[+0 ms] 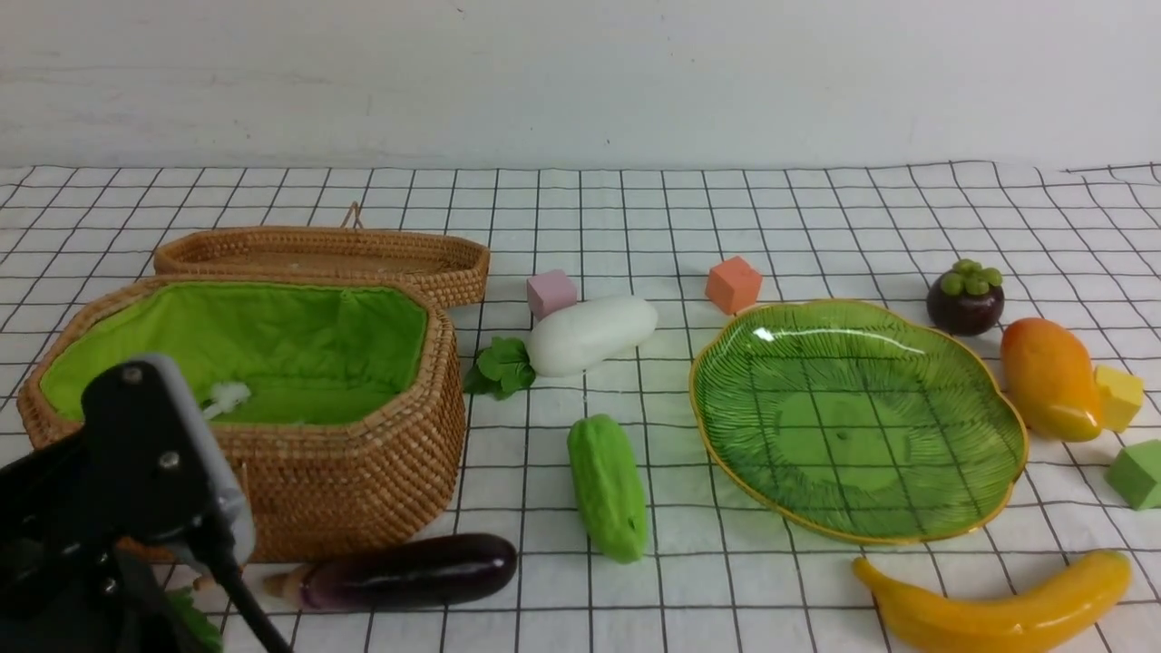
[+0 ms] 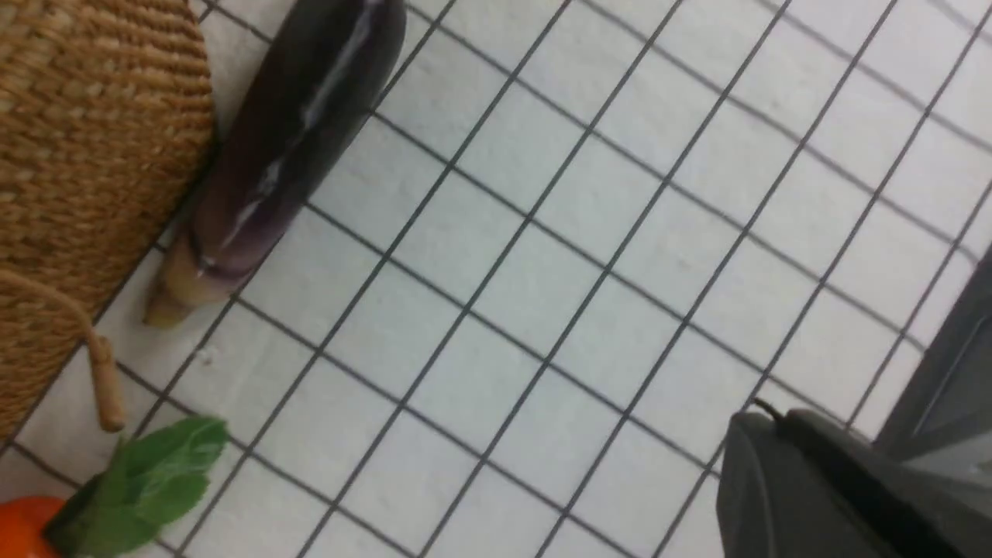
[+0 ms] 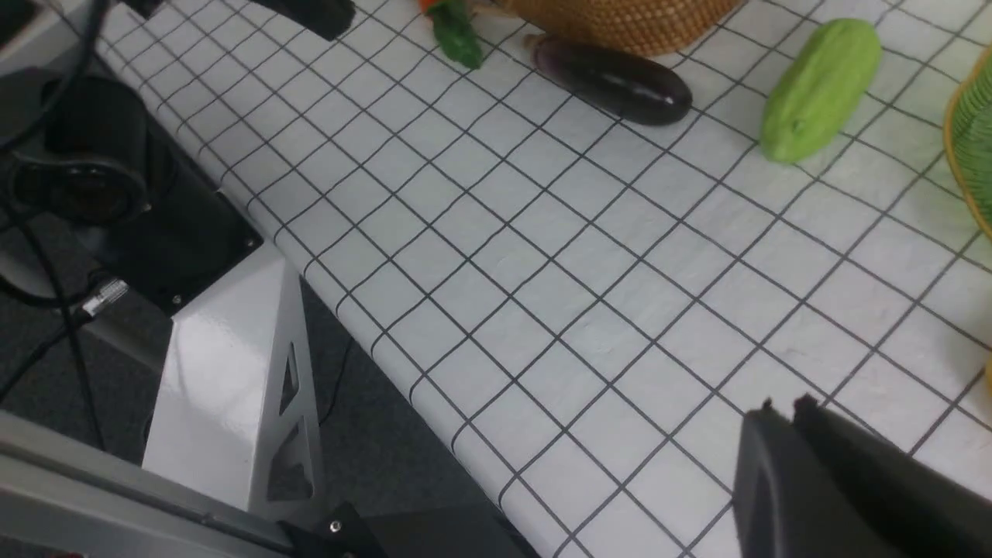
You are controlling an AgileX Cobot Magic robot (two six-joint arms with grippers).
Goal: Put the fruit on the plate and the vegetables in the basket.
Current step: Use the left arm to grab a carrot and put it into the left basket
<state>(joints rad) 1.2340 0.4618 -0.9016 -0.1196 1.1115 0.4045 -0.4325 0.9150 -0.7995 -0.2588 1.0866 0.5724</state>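
Low over the checked cloth (image 2: 558,310) at the near left, the left gripper (image 2: 756,415) hangs with its jaws pressed together and nothing in them. Bare squares lie beneath it. The eggplant (image 2: 287,132) lies beyond, its stem end just beside the wall of the basket (image 2: 85,139), and the carrot (image 2: 19,527) shows only as an orange tip with green leaves at the picture's edge. In the front view the left arm (image 1: 136,453) covers the basket's near corner and hides the carrot. The right gripper (image 3: 784,407) is likewise closed and empty, above bare cloth near the table's front edge, well apart from the gourd (image 3: 821,89). Further out, the flat lid (image 1: 317,258) sits behind the basket, and the radish (image 1: 590,336) lies between basket and plate (image 1: 853,426). The plate holds nothing — mangosteen (image 1: 964,297) and mango (image 1: 1048,376) lie past its far right rim, and the banana (image 1: 998,608) lies in front. A pink cube (image 1: 551,292) touches the radish; an orange cube (image 1: 733,284) sits behind the plate.
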